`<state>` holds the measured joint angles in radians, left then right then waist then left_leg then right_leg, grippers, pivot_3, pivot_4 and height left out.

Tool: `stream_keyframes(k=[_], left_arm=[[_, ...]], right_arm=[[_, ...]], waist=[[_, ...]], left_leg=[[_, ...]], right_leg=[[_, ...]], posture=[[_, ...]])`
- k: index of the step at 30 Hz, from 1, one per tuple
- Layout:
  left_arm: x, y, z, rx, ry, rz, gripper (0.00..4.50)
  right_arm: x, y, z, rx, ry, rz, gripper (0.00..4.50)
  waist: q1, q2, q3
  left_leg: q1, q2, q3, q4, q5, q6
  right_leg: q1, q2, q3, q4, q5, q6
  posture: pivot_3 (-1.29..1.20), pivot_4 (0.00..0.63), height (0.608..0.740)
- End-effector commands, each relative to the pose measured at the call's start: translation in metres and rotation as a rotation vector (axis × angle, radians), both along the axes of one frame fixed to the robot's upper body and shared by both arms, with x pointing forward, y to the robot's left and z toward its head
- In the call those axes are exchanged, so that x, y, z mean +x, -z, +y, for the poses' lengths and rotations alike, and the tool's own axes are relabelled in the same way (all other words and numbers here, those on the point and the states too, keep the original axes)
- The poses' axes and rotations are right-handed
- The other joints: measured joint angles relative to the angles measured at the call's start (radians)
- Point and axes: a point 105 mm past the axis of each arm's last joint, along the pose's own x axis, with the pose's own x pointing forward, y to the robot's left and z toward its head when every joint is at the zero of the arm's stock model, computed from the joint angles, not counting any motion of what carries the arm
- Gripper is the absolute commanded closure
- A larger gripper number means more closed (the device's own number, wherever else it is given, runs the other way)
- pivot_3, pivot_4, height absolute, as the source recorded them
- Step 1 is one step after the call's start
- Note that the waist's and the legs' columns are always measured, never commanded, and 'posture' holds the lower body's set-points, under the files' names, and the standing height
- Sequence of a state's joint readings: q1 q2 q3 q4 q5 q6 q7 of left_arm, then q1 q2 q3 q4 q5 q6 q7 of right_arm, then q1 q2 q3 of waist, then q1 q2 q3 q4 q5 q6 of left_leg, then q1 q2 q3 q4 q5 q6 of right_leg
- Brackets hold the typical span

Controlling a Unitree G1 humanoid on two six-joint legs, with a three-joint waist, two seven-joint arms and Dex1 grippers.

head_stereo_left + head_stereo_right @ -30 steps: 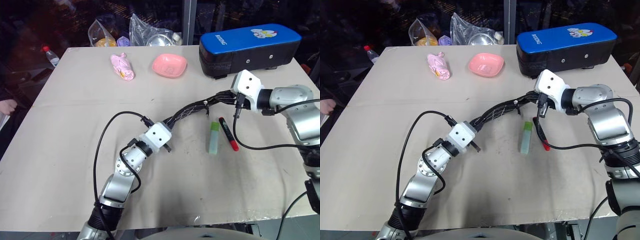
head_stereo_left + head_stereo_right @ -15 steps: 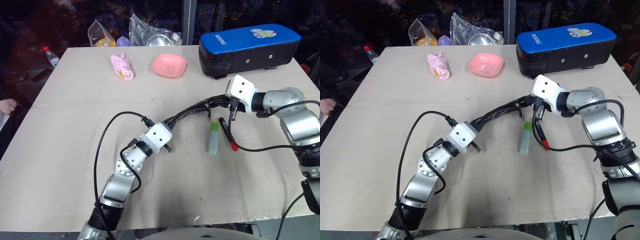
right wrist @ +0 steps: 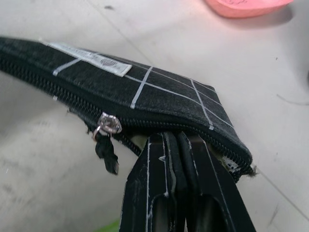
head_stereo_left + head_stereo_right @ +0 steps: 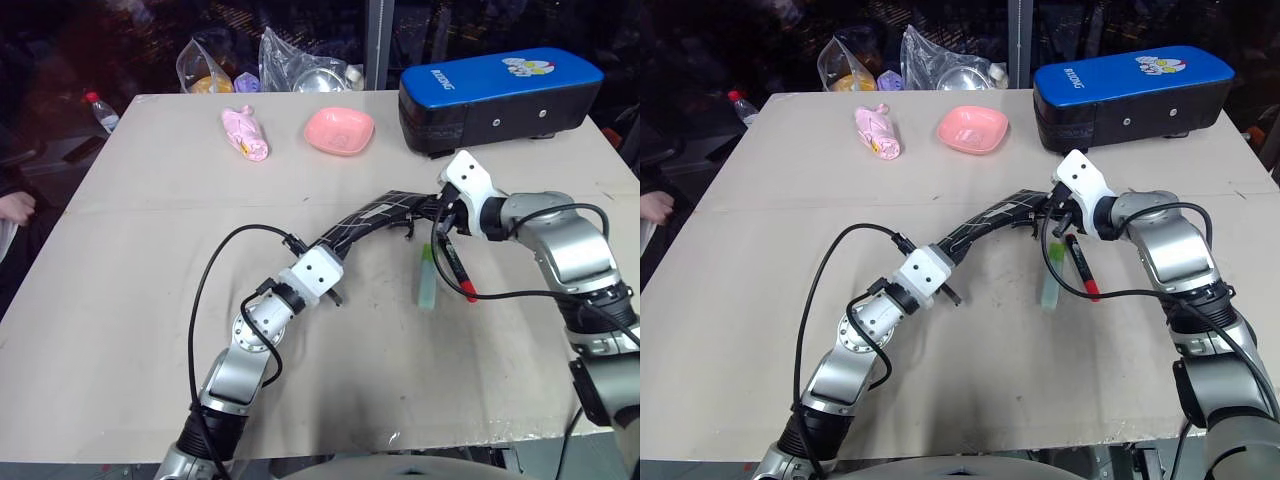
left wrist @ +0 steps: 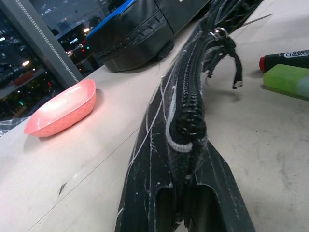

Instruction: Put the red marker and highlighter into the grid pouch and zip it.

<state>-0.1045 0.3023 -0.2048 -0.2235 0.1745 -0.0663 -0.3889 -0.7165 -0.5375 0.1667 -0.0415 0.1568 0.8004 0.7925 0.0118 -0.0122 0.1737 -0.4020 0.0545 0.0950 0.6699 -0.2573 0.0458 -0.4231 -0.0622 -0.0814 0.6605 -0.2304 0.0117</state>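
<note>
One fabric grid pouch (image 4: 365,218), pinched at its ends by left end effector (image 4: 338,262) and right end effector (image 4: 438,212). One red marker (image 4: 456,268), one mint highlighter (image 4: 428,277) on counter (image 4: 130,270).

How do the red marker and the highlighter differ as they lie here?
The red marker is slim and black with a red end; the highlighter is chunkier and pale green with a brighter cap. The marker lies slanted, the highlighter nearly straight. Both rest side by side on the table, outside the grid pouch.

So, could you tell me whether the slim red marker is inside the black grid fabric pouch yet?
Out. The slim red marker lies on the table beside the held black grid fabric pouch.
</note>
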Motion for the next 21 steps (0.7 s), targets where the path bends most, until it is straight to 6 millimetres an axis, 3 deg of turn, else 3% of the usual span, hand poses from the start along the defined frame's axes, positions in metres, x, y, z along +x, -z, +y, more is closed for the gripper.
stream_keyframes(k=[1,16,19,21], left_arm=[[-0.004,-0.013,-0.005,-0.014,0.038,-0.058,4.50],[-0.009,-0.014,0.006,0.069,0.180,-0.096,4.50],[-0.007,-0.014,0.009,0.073,0.180,-0.096,4.50],[-0.006,-0.014,0.010,0.066,0.176,-0.092,4.50]], right_arm=[[0.001,-0.017,0.013,0.089,-0.035,-0.057,4.39],[0.014,0.020,0.015,-0.399,-0.422,-0.489,4.39],[0.017,0.018,0.011,-0.474,-0.448,-0.559,3.53],[0.018,0.015,0.010,-0.496,-0.457,-0.592,2.64]], waist=[[0.000,0.000,0.000],[-0.003,0.000,0.000],[-0.004,0.000,0.000],[-0.003,0.000,0.000]], left_leg=[[0.000,0.000,0.000,0.000,0.000,0.000],[0.000,0.000,0.002,0.000,0.000,0.000],[0.000,0.000,0.002,0.000,0.000,0.000],[0.001,0.000,0.002,0.000,0.000,0.000]], right_leg=[[0.000,0.000,0.000,0.000,0.000,0.000],[0.000,0.001,0.001,0.000,0.000,0.000],[0.000,0.001,0.001,0.000,0.000,0.000],[0.000,0.001,0.002,0.000,0.000,0.000]], posture=[[0.00,0.150,0.740],[0.00,0.150,0.740],[0.00,0.150,0.740],[0.00,0.150,0.740]])
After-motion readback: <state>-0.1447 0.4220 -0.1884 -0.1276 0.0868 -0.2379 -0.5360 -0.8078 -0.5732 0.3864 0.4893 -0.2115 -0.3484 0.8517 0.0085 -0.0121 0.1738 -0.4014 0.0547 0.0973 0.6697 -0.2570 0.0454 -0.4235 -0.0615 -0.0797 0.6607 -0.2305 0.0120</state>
